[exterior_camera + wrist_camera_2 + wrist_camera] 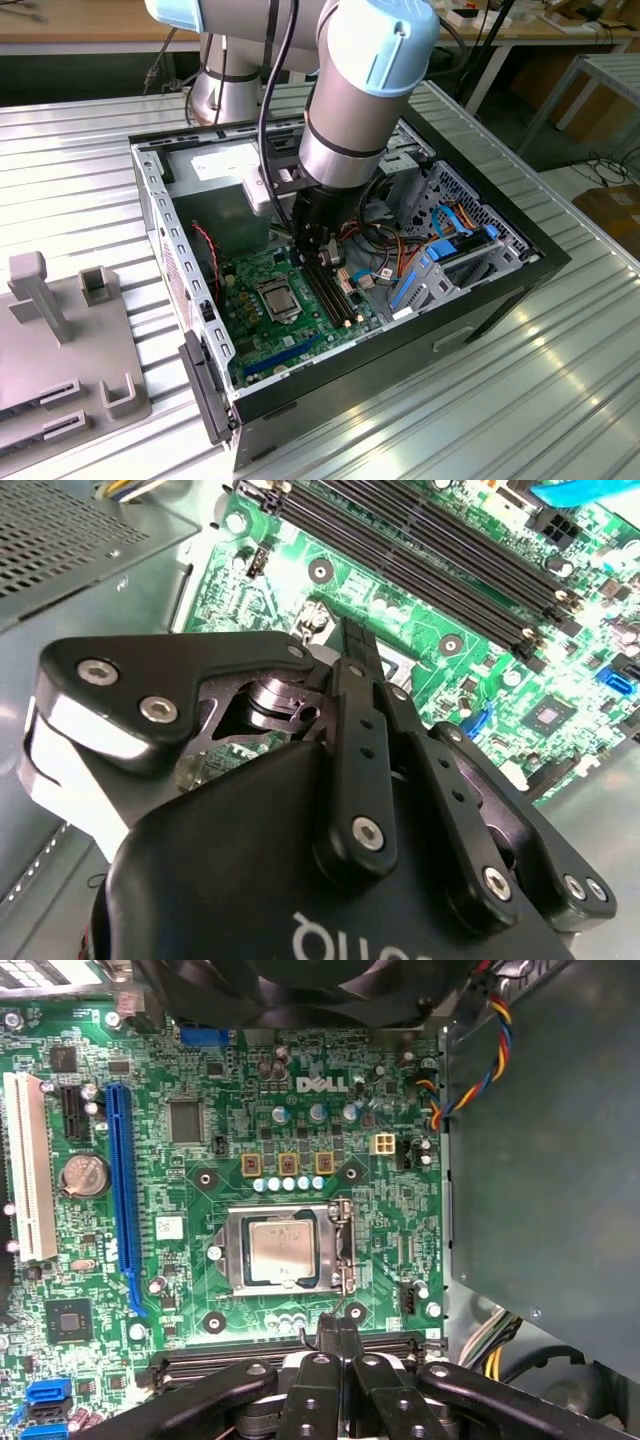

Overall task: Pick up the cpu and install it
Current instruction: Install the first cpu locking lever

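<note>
With its fingers pressed together and empty, the tool hangs just beside the socket holding the cpu; any drift downward could strike the memory slots beneath it.

A robotics lab or workshop is indicated. An opened desktop computer case is laid on a ribbed metal workbench, beside a grey fixture block (slotted holders are moulded into it). Wooden tables with cables and a cardboard box are seen behind.
</note>
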